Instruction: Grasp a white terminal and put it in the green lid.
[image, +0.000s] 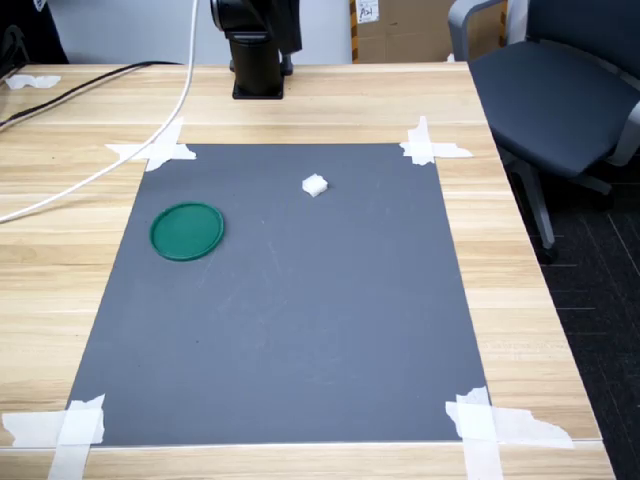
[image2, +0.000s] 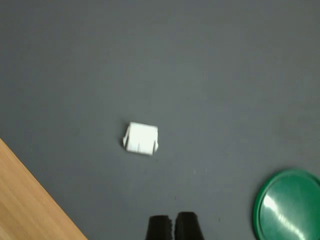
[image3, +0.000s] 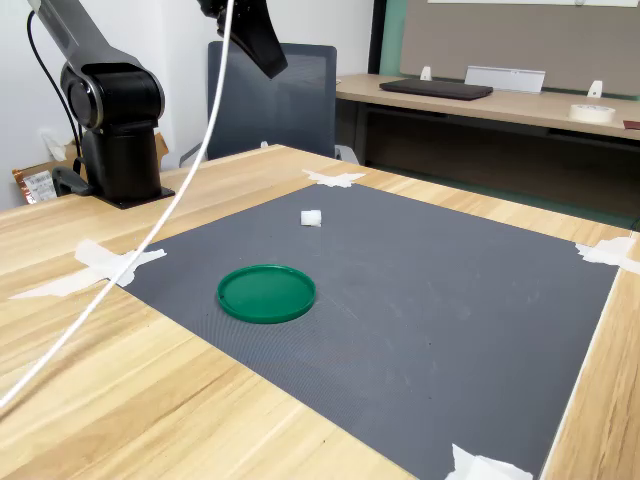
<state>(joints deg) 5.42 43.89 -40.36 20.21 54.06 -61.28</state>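
Note:
The white terminal (image: 314, 184) is a tiny block lying on the dark grey mat, towards the mat's far edge in the first exterior view, and also shows as the terminal (image3: 311, 217) (image2: 141, 138). The green lid (image: 187, 231) (image3: 266, 293) lies flat on the mat, apart from the terminal, at the first exterior view's left; only part of the lid (image2: 288, 205) shows in the wrist view. My gripper (image2: 172, 227) hangs high above the mat with its two black fingertips close together, shut, and nothing between them. In the second exterior view the gripper (image3: 255, 35) is at the top, well above the terminal.
The grey mat (image: 300, 330) is taped at its corners to a wooden table (image: 520, 300). The arm's base (image: 257, 60) stands at the table's far edge, and a white cable (image3: 150, 240) trails across the table. An office chair (image: 560, 90) stands beside the table.

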